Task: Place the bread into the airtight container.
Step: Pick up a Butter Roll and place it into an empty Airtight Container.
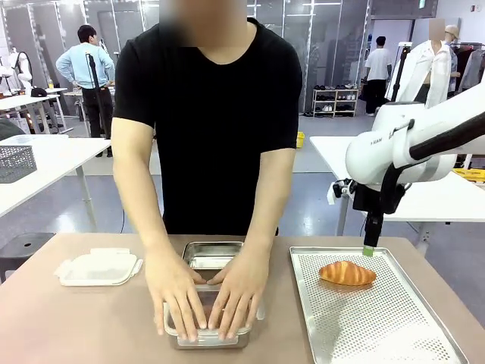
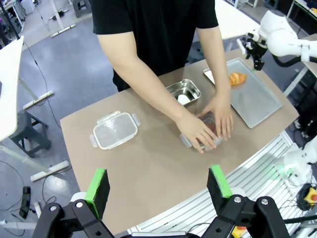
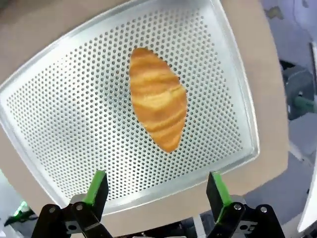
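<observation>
In the front view the robot's right hand (image 1: 369, 241) hangs released, fingers down, over the far edge of the perforated tray (image 1: 394, 326). The bread (image 1: 347, 273) lies on the tray just below it. The clear container (image 1: 208, 339) sits well to that hand's left, under the person's hands (image 1: 176, 292).

In the left wrist view the robot's left hand (image 2: 158, 187) is spread wide, high above the worktop (image 2: 148, 163). The container (image 2: 184, 141) is ahead of it, the bread (image 2: 237, 78) farther off to its right.

In the right wrist view the right hand (image 3: 156, 191) is released, with the bread (image 3: 158, 99) straight ahead, untouched.
</observation>
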Available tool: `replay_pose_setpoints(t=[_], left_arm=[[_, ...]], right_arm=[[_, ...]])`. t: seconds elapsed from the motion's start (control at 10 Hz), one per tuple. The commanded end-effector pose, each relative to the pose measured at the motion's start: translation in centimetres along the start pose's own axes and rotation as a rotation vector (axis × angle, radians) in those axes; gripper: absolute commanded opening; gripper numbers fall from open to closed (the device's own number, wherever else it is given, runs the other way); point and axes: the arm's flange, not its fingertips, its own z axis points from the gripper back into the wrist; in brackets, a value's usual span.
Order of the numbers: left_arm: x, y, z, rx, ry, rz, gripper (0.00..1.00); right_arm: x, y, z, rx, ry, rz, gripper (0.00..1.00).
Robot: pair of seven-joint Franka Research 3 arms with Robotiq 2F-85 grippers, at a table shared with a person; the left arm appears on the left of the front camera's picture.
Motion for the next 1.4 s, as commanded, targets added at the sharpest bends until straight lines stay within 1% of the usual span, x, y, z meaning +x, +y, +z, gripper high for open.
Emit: replay_pose_setpoints(t=[0.0,0.4,0.5,0.7,0.9,1.2,1.3], left_arm=[[0.0,-0.2,0.1,-0.002,-0.008,-0.004,1.00],[0.0,-0.2,0.1,-0.002,-0.008,-0.004,1.00],[0.0,-0.2,0.1,-0.002,-0.008,-0.004,1.00],[0.0,-0.2,0.1,-0.002,-0.008,-0.004,1.00],[0.0,-0.2,0.1,-0.002,-0.008,-0.004,1.00],[0.0,-0.2,0.1,-0.002,-0.008,-0.004,1.00],[0.0,-0.2,0.1,-0.002,-0.008,-0.004,1.00]], right_arm=[[0.1,-1.7,-2.3,0.045,0.002,0.090,1.00],[-0.1,-1.6,-5.2,0.075,-0.055,0.180,1.00],[0.1,-1.7,-5.9,0.072,-0.073,0.225,1.00],[0.0,-2.0,-6.4,0.123,-0.112,0.235,1.00],[-0.2,-2.0,-7.1,0.140,-0.140,0.249,1.00],[0.1,-1.8,-8.9,0.063,-0.188,0.302,1.00],[0.2,-1.8,-9.4,0.052,-0.178,0.298,1.00]])
